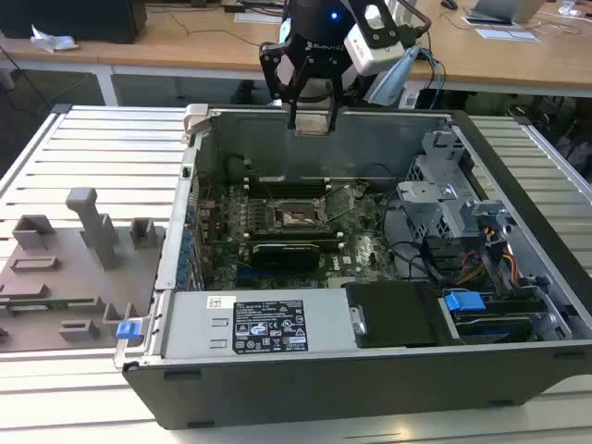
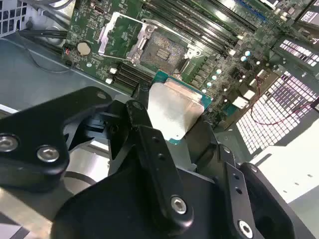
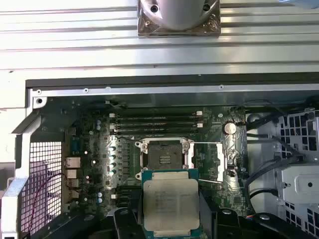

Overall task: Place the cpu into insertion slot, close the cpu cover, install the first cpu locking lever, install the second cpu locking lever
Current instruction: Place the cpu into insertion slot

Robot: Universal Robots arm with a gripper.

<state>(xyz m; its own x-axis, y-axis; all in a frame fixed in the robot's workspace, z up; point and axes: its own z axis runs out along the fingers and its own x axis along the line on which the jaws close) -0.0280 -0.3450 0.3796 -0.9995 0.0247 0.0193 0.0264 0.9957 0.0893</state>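
Item: gripper [image 1: 313, 120] is clamping the cpu [image 3: 170, 204] flat between its fingers and is hanging above the open case, apart from the bare insertion slot [image 3: 163, 155]. The cpu cover [image 2: 121, 35] is lying open beside the slot.

Pincer [image 1: 312, 122] gripping the cpu [image 3: 170, 203], aimed downward.
The black wrist [image 1: 319, 42] hangs vertical, with a blue light [image 1: 331, 14] lit on it. Two black fingers [image 2: 149, 144] clamp opposite edges of the cpu, holding it flat, metal top toward the wrist, as seen in both wrist views.
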